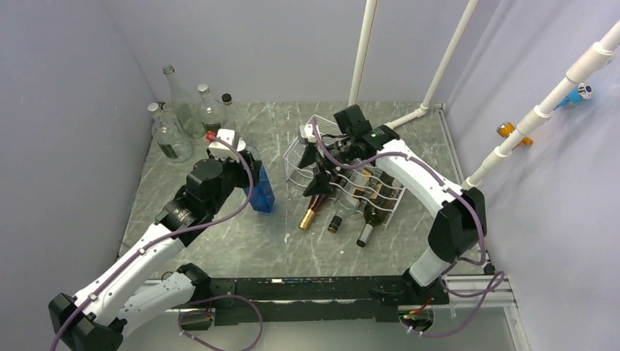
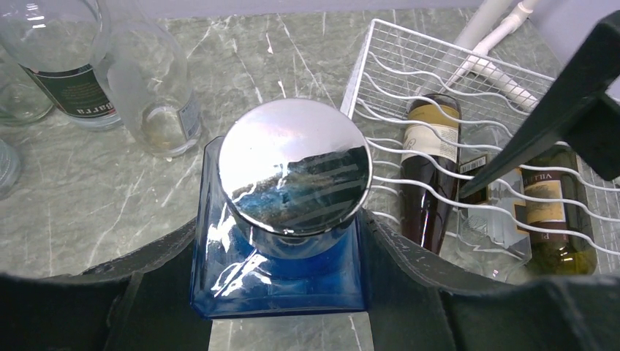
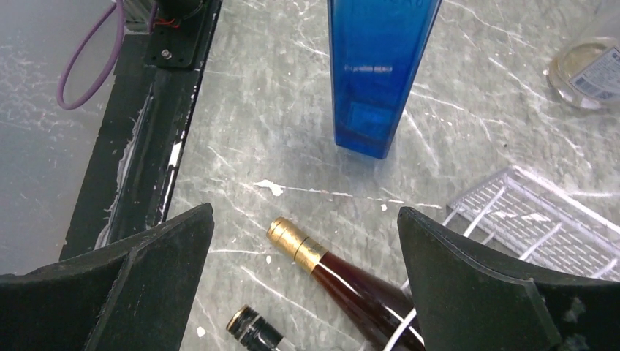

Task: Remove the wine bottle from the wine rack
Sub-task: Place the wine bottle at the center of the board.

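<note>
Left wrist shows me left jaws clamping the blue bottle [image 2: 278, 281]; right wrist shows right jaws spread over the gold-capped wine bottle [image 3: 333, 274].

We find bare counter [image 1: 234, 245] along the near side, reaching up to the necks of the wine bottles [image 1: 310, 213] that stick out of the wine rack [image 1: 295, 162]. Left of the rack stands the blue bottle [image 1: 262, 194], clamped in the left gripper [image 1: 254, 179], with only a narrow lane between bottle and rack. Clear glass bottles [image 1: 179, 121] crowd the far left corner. White pipes [image 1: 361, 55] rise behind the rack and on the right. The right gripper [image 1: 319, 175], jaws wide, hangs over the rack's left part.
</note>
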Action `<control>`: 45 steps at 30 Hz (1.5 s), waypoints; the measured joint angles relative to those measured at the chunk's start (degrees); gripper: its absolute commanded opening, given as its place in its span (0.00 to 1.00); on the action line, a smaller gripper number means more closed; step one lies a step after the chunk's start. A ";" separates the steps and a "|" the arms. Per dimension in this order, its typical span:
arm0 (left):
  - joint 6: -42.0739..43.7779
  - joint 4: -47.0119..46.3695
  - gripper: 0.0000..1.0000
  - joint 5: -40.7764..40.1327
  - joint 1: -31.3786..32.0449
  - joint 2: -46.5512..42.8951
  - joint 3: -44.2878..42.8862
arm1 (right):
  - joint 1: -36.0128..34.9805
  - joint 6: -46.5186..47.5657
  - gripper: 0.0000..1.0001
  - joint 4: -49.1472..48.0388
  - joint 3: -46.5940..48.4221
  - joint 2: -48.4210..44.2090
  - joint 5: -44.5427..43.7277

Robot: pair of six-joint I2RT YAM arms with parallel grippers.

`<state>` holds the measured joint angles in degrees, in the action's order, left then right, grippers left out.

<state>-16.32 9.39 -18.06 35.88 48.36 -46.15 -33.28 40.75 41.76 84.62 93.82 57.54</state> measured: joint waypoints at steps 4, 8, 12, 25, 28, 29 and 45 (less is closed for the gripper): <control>0.76 -0.07 0.00 2.40 -2.47 0.24 -0.17 | 1.42 0.09 1.00 -0.26 -1.84 -1.75 0.13; 1.44 -0.07 0.00 5.05 -5.35 1.11 -1.05 | 2.49 0.00 1.00 -1.70 -5.40 -3.72 1.09; 2.16 -0.09 0.00 7.69 -9.70 2.05 -2.54 | 4.28 -0.50 1.00 -3.96 -10.93 -7.85 2.38; 5.16 -2.34 0.00 14.14 -25.62 5.88 -5.62 | 11.47 -7.48 1.00 -17.07 -20.68 -15.41 8.07; 6.23 -2.95 0.00 15.21 -28.15 7.10 -5.73 | 12.17 -8.85 1.00 -18.78 -21.53 -15.41 8.22; 6.78 -3.15 0.00 15.43 -28.94 7.65 -5.86 | 12.37 -9.16 1.00 -19.28 -21.70 -15.43 8.35; 9.75 -12.17 0.00 19.54 -36.61 18.32 -8.61 | 13.86 -11.02 1.00 -22.36 -22.73 -15.96 9.09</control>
<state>-6.57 -2.79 1.48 -0.73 66.67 -54.76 -19.42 29.74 19.40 61.89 77.87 66.63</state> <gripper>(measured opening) 0.646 0.994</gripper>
